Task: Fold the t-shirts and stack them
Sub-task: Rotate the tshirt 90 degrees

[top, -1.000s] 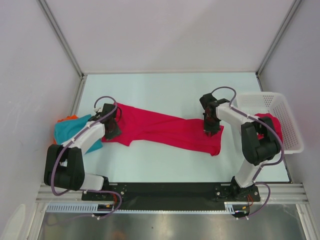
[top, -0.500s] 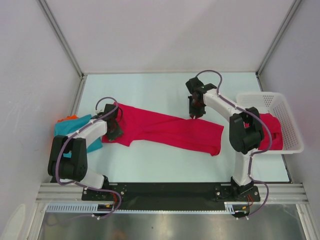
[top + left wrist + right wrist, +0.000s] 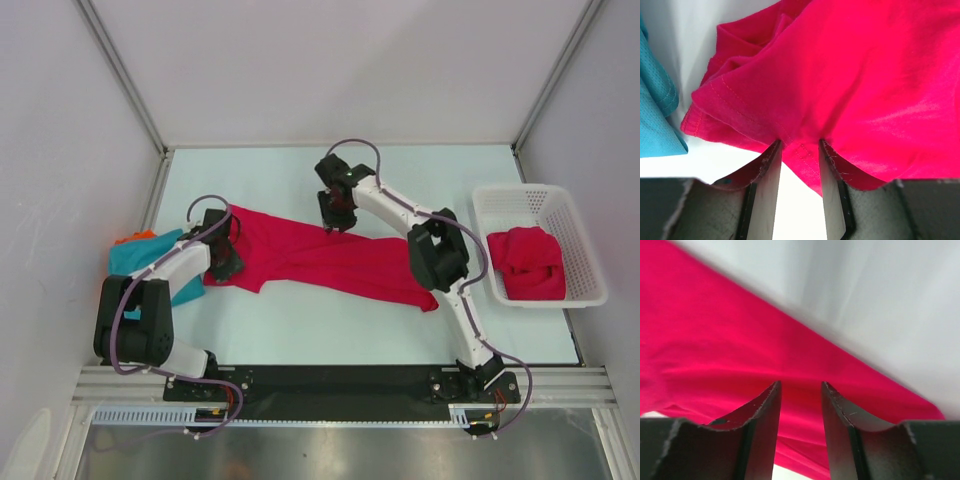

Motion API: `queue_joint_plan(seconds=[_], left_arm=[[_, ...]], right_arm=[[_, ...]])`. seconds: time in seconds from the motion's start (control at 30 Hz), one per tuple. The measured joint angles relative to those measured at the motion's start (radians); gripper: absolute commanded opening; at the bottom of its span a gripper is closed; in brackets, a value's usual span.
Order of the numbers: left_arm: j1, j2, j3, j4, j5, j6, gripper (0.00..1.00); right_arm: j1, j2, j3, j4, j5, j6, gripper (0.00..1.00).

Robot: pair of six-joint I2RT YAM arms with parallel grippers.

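Overhead view: the crimson t-shirt (image 3: 330, 260) lies stretched in a long band across the middle of the table (image 3: 400, 180), running from centre-left down to lower right.

Left arm: base at the lower left. The forearm reaches up and right, ending at the band's left end. I see the left gripper (image 3: 228, 262) set on that end of the cloth. On the left wrist camera, a stitched hem of the shirt dips between the two fingers (image 3: 771, 170), and the wrinkles converge at their tips. I read this as open fingers over the crimson hem. White table shows lower in the gap.

Right arm: base at the lower right. It is extended far up and left across the frame, with the elbow over the band's right part. The right gripper (image 3: 335, 213) points down at the band's upper edge, near frame centre. On the right wrist camera the fingers (image 3: 765, 415) stand apart with nothing between them. Crimson cloth fills the lower left of the view beyond them, and it is blurred.

The teal t-shirt (image 3: 135, 258) is bunched at the left table edge, just beside the left forearm. The second crimson t-shirt (image 3: 530, 262) sits crumpled inside the white basket (image 3: 520, 190) at the right.
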State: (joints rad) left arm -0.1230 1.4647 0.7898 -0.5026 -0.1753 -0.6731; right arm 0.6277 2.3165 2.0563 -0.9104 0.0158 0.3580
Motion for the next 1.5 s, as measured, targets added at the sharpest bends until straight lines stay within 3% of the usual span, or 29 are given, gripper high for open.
queue_joint_plan(seconds=[0.53, 1.07, 1.2, 1.23, 1.27, 1.3, 1.37, 1.43, 1.5], left_arm=[[0.002, -0.007, 0.001, -0.001, -0.002, 0.02, 0.41], [0.002, 0.029, 0.039, 0.0, -0.002, 0.031, 0.41], [0.002, 0.037, 0.057, -0.005, -0.002, 0.038, 0.4], [0.003, 0.041, 0.063, -0.005, -0.001, 0.039, 0.4], [0.003, 0.045, 0.068, -0.004, -0.001, 0.039, 0.41], [0.003, 0.047, 0.071, -0.004, -0.001, 0.042, 0.4], [0.004, 0.052, 0.073, -0.004, 0.0, 0.045, 0.4], [0.004, 0.056, 0.075, -0.004, 0.0, 0.045, 0.4], [0.004, 0.059, 0.077, -0.005, 0.001, 0.045, 0.41]], right_arm=[[0.037, 0.228, 0.29, -0.015, -0.119, -0.053, 0.52], [-0.02, 0.269, 0.353, -0.012, -0.151, -0.074, 0.54], [-0.027, 0.28, 0.359, -0.001, -0.176, -0.076, 0.5], [-0.028, 0.281, 0.359, 0.001, -0.18, -0.075, 0.46], [-0.03, 0.281, 0.357, 0.006, -0.185, -0.075, 0.34], [-0.031, 0.281, 0.351, 0.014, -0.192, -0.078, 0.28], [-0.029, 0.281, 0.336, 0.035, -0.208, -0.08, 0.22], [-0.029, 0.281, 0.325, 0.052, -0.227, -0.079, 0.24], [-0.03, 0.281, 0.318, 0.064, -0.244, -0.079, 0.33]])
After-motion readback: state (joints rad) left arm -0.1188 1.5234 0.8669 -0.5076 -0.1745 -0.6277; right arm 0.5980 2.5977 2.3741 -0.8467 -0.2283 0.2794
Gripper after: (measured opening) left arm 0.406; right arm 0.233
